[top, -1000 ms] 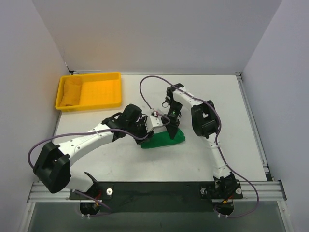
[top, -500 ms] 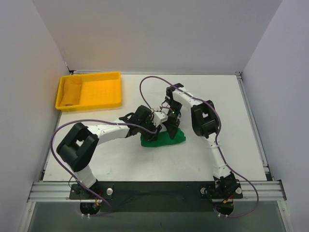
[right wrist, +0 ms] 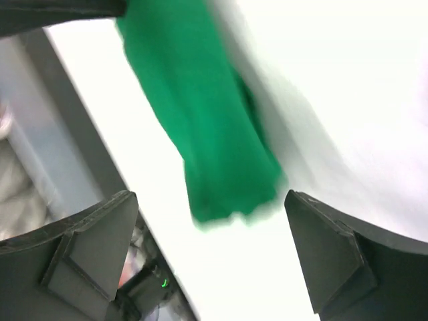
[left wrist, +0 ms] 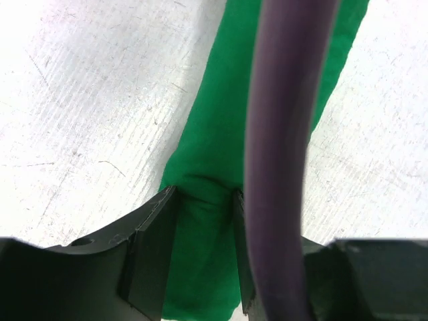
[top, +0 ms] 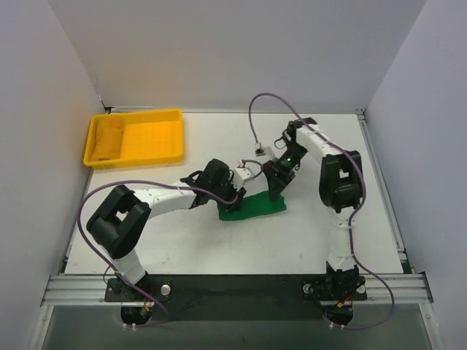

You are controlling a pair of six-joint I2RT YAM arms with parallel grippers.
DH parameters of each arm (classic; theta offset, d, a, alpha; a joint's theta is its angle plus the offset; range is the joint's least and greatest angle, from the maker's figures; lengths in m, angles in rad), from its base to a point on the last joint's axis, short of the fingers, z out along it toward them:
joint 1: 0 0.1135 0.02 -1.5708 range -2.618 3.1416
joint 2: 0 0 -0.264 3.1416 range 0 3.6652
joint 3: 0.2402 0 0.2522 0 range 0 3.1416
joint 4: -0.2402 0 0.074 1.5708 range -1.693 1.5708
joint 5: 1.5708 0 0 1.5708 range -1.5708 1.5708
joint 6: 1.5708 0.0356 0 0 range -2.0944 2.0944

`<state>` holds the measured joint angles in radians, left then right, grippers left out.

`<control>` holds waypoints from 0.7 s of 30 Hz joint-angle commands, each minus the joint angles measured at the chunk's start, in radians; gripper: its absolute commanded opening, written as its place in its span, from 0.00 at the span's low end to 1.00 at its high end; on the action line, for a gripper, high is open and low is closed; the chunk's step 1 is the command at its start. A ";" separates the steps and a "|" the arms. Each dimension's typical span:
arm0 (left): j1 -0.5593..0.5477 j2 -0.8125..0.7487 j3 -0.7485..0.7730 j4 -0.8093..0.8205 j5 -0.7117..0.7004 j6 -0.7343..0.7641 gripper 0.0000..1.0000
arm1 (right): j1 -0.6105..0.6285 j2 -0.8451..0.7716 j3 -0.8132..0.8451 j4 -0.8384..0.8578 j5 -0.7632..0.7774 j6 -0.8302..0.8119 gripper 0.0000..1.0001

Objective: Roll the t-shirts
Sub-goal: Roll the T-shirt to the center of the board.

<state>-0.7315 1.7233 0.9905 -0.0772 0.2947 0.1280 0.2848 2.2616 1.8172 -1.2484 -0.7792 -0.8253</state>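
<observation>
T-shirt (top: 253, 207): I count one, plain green, lying as a long roll on the desk (top: 219, 240) near its middle, between my two arms. My left jaws are clamped on the left end of the t-shirt; in the left wrist view (left wrist: 227, 154) the green cloth bunches up between them, pinched from both sides, and the rest of the roll runs away across the scratched white surface. One purple cable (left wrist: 281, 134) crosses that view in front of the cloth. My right jaws stand wide apart and hold nothing, hanging just above the right part of the roll. The right wrist view is blurred, but the green cloth (right wrist: 207, 134) shows in the gap between them, touching neither side. There is one tray (top: 146, 158), yellow, at the far left corner of the desk, well apart from the shirt. One yellow roll of cloth (top: 108, 138) lies in it against its left wall.
</observation>
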 commanded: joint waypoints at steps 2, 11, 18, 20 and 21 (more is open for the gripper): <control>0.000 0.002 -0.030 -0.018 -0.002 0.042 0.41 | -0.176 -0.462 -0.263 0.490 0.053 0.271 1.00; -0.013 0.002 -0.044 -0.016 0.007 0.045 0.41 | -0.180 -0.674 -0.677 1.069 -0.018 1.031 0.73; -0.014 0.009 -0.047 -0.006 0.029 0.015 0.42 | -0.191 -0.797 -0.950 1.302 -0.110 1.094 0.00; -0.014 0.016 -0.041 -0.006 0.034 0.012 0.42 | -0.177 -0.792 -0.979 1.320 -0.141 1.118 0.00; -0.014 0.022 -0.035 -0.006 0.034 0.012 0.42 | -0.170 -0.792 -1.008 1.334 -0.147 1.152 0.00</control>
<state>-0.7380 1.7229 0.9653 -0.0406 0.3046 0.1490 0.0910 1.5051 0.8528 -0.0463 -0.8200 0.1852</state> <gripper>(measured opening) 0.484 0.026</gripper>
